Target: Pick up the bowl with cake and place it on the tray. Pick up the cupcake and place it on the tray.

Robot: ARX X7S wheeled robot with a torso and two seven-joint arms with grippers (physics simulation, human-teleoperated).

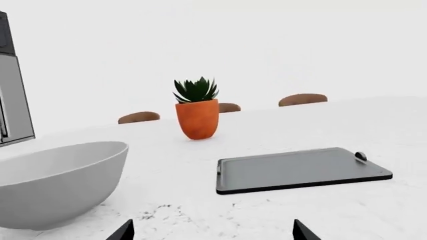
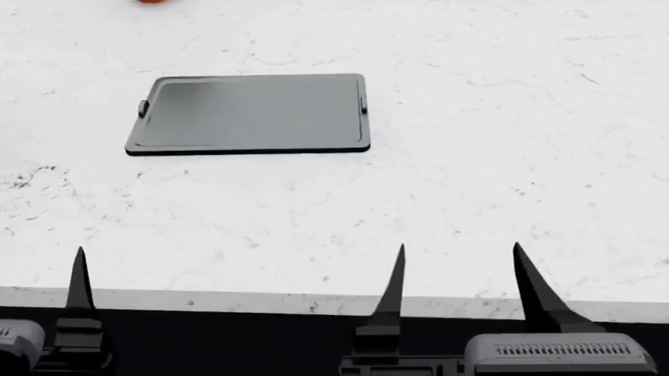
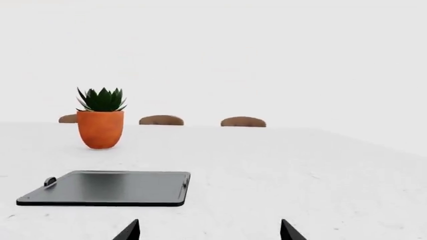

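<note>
The tray (image 2: 251, 112) is a flat dark grey rectangle with rounded corners, a low rim and a small handle at each short end. It lies bare on the white speckled surface (image 2: 471, 180), ahead of the robot and a little to its left, its long axis running left to right. The bowl (image 1: 57, 182), deep, round and plain grey-white, stands on the surface well left of the tray; its inside cannot be seen. Both grippers, left (image 1: 213, 231) and right (image 2: 460, 282), hover low at the near edge, pointing forward, fingers apart and holding nothing. An orange pot (image 3: 100, 129) with a spiky green plant stands beyond the tray.
</note>
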